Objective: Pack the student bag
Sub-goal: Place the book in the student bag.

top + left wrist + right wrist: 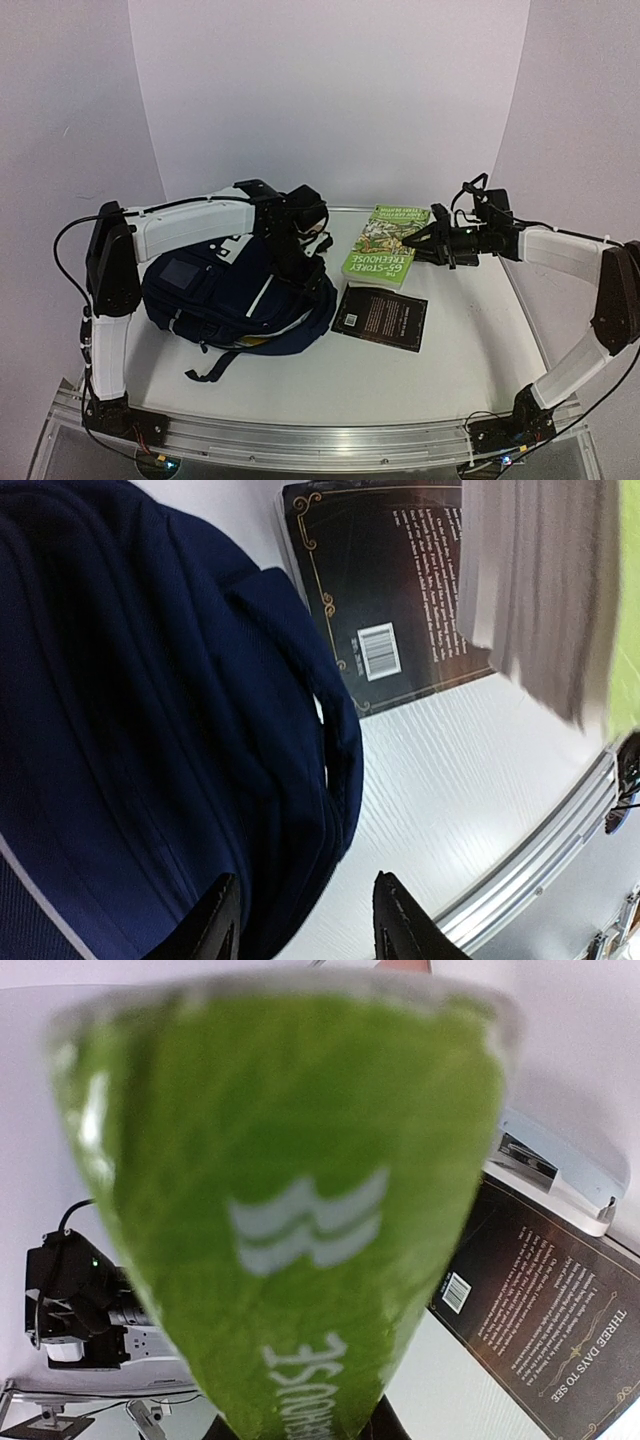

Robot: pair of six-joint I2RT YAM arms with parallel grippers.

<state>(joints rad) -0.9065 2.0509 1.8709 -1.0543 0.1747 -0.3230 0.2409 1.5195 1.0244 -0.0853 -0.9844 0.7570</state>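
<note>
Bag (pixel 230 295) lies slumped on surface (pixel 460 360), under my left arm. Its inside is hidden; contents cannot tell.

My left tool (pixel 307 880) at bag's right edge: released, fingers spread, fabric fold partly between them, bare surface showing beside one finger.

My right tool (pixel 415 240) well right of bag, clenched on green book (pixel 383 243); book tilted, lifted off surface.

Black book (pixel 380 318) flat on surface just right of bag, back cover up, below green book.

A green book (pixel 290 1210) fills most of the view, blurred and close. Right of it, a black book (pixel 540 1330) lies flat on the white bench (pixel 445 1400).
</note>
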